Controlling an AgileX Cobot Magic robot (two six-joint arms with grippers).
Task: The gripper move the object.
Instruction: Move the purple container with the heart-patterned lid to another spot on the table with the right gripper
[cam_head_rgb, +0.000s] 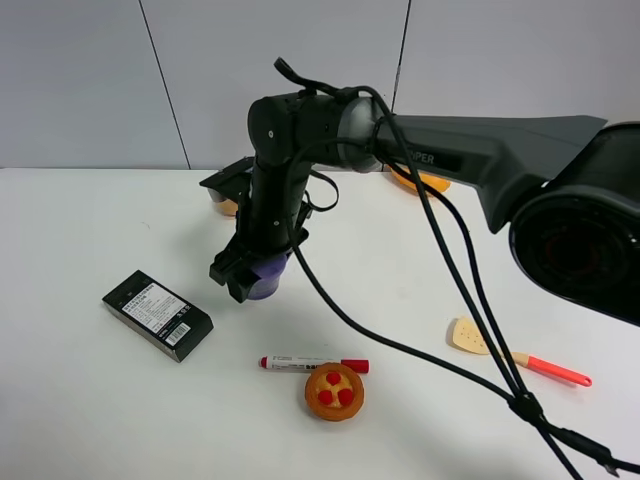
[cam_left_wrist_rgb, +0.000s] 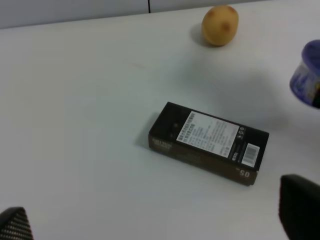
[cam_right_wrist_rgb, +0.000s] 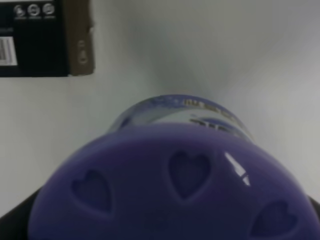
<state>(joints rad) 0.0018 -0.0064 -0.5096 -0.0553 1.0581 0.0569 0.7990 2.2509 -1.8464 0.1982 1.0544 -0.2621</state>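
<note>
Your right gripper (cam_head_rgb: 243, 272) is closed on the purple container (cam_head_rgb: 268, 277). The container is between its fingers, left of the middle of the white table (cam_head_rgb: 80, 400); I cannot tell if it touches the surface. Its wall is round and looks smooth, so I think it may turn or slip out if you move fast. The black box (cam_head_rgb: 158, 314) lies near, and the red marker (cam_head_rgb: 315, 364) and the berry tart (cam_head_rgb: 334, 391) are a little further; a low path can push them. The black cable (cam_head_rgb: 400, 347) passes close to the marker and may drag it. Your left gripper (cam_left_wrist_rgb: 157, 218) is wide open and holds nothing.
</note>
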